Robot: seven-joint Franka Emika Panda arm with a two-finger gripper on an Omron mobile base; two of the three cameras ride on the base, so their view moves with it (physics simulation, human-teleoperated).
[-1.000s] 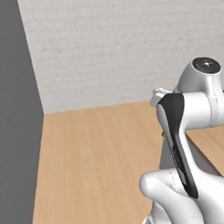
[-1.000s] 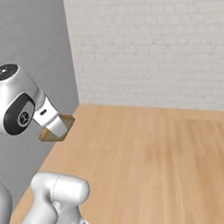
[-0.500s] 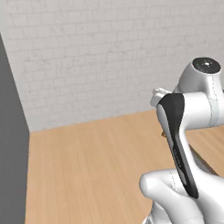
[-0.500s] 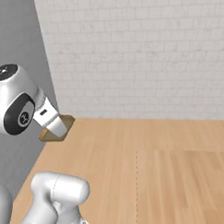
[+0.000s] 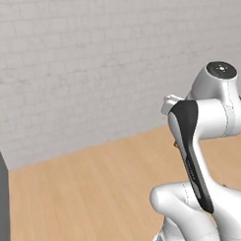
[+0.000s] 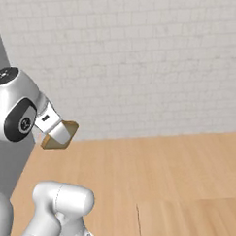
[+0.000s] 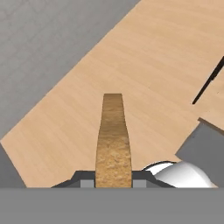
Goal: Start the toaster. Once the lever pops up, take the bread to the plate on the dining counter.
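I have the pincer point(image 7: 113, 181) clamped on the bread point(image 7: 113, 140), held edge-on above wooden floor point(image 6: 166, 176), so I judge this the carry leg, and next I probably need to drive on until plate and worktop appear.

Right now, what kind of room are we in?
Probably an indoor room of a home, though little here fixes which: a white brick wall, a light wooden floor, and a slice of bread clamped in the pincer, which hints at a kitchen.
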